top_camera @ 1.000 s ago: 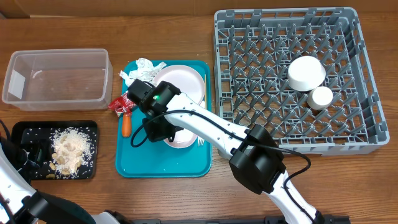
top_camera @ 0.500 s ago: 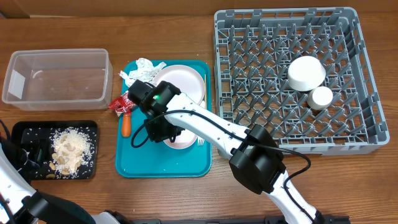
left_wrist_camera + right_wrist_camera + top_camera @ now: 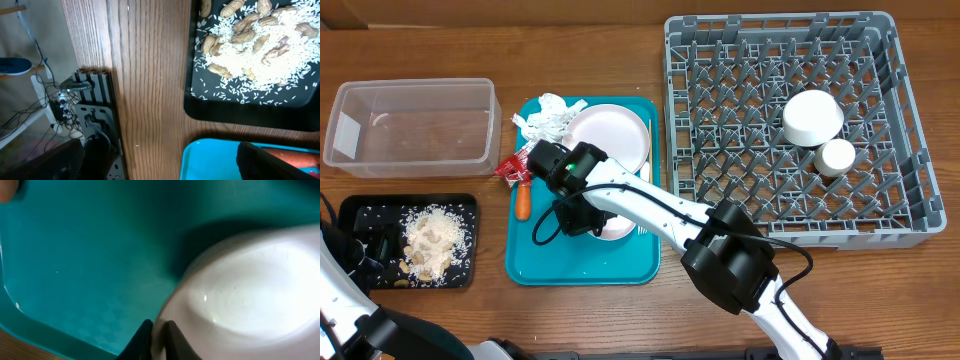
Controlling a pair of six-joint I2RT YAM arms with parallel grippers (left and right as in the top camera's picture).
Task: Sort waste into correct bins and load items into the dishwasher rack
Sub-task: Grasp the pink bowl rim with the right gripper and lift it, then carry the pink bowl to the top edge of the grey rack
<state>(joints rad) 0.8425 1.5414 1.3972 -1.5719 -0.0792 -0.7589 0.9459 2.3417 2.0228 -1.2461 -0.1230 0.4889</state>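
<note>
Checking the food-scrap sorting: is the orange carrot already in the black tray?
No, the carrot lies at the left edge of the teal tray, outside the black tray.

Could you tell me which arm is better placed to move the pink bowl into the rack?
Right: its tool pinches the rim of the pink bowl, nearer the rack; the left arm sits far off beside the black tray.
</note>
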